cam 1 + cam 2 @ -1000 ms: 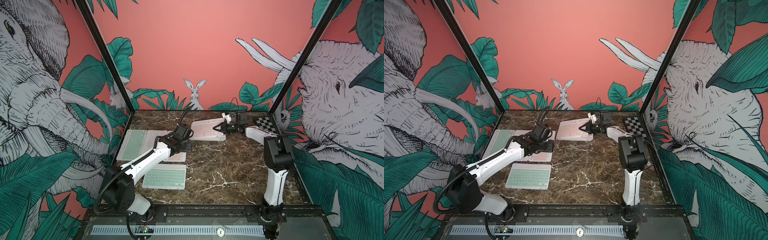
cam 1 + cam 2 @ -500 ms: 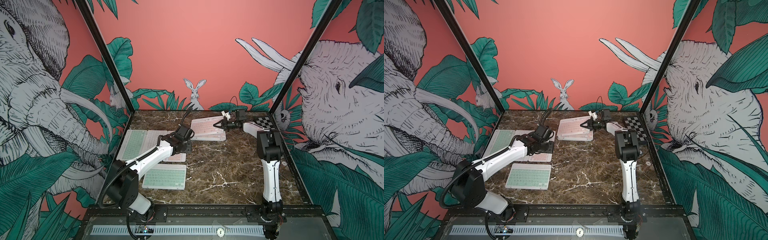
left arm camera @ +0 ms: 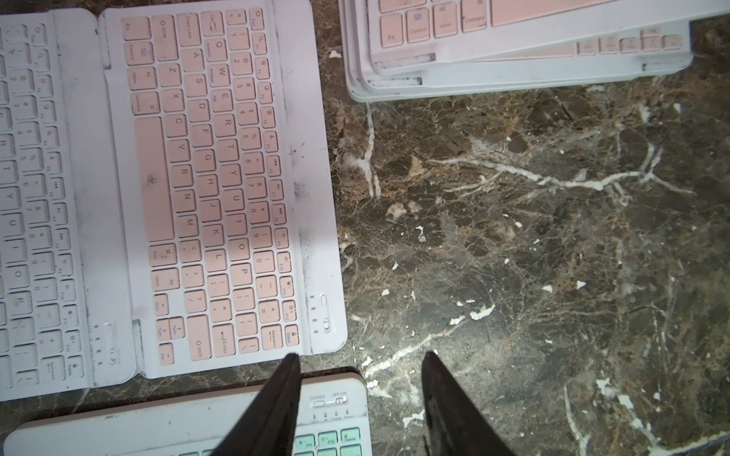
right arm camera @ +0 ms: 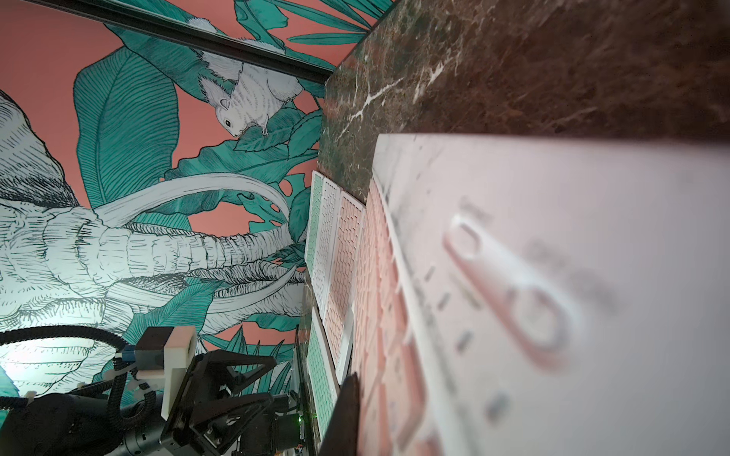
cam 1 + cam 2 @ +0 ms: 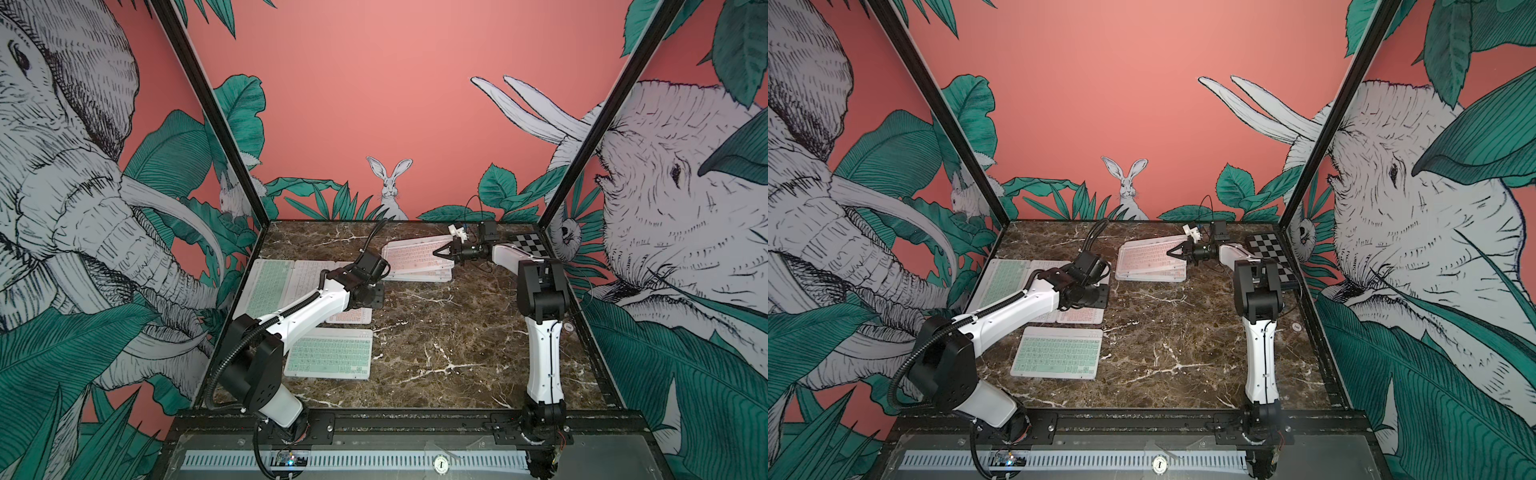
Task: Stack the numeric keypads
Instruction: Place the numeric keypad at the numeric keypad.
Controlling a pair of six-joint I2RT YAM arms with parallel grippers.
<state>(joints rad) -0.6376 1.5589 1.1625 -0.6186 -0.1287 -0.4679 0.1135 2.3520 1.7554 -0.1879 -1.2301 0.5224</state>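
Note:
Several keyboards lie on the marble table. A stack of pink ones (image 5: 415, 266) (image 5: 1150, 270) (image 3: 513, 75) sits at the back. Its top pink keyboard (image 5: 409, 254) (image 4: 553, 276) is tilted, its right edge raised, and my right gripper (image 5: 437, 252) (image 5: 1170, 252) (image 4: 357, 383) is shut on that edge. At the left lie a mint keyboard (image 5: 266, 282), a white one (image 5: 305, 276) (image 3: 31, 197) and a pink one (image 3: 213, 189). Another mint keyboard (image 5: 328, 357) (image 3: 237, 430) lies in front. My left gripper (image 3: 361, 355) hovers open between them, holding nothing.
A black-and-white checkered board (image 5: 530, 245) (image 5: 1268, 251) lies at the back right corner, behind the right arm. Bare marble (image 3: 533, 244) spreads across the middle and right of the table. Painted walls and black frame posts (image 5: 208, 108) close in the sides.
The right gripper has slightly lowered the right edge of the top pink keyboard, and the right arm's elbow has swung back. The left arm has shifted only slightly.

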